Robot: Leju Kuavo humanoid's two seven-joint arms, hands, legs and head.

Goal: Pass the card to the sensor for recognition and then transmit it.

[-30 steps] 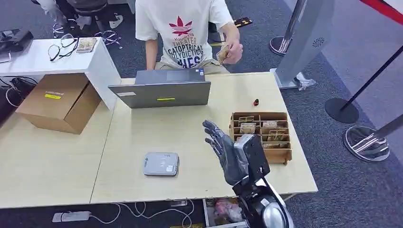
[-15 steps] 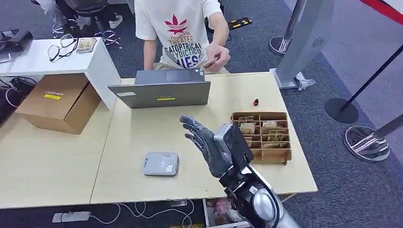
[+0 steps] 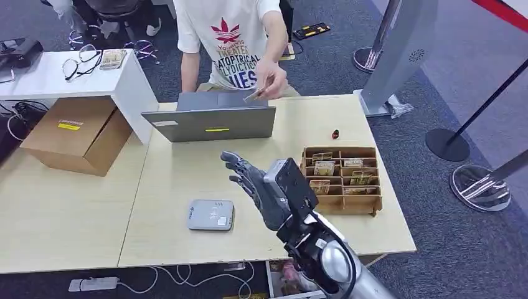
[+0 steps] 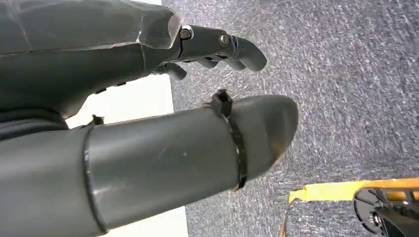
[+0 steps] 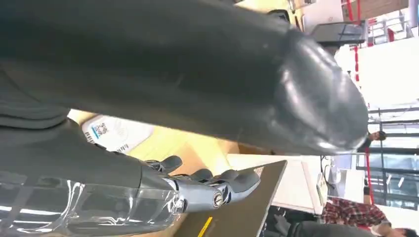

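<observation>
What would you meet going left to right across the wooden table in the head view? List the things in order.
Cardboard box → sensor → right hand → card tray

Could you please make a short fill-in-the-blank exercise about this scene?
1. The person holds a ___ above the laptop.
2. The right hand is raised over the table, holding ___.
3. The grey sensor lies on the ___.
4. The wooden organizer stands to the ___ of the right hand.

Missing words: card; nothing; table; right
</observation>
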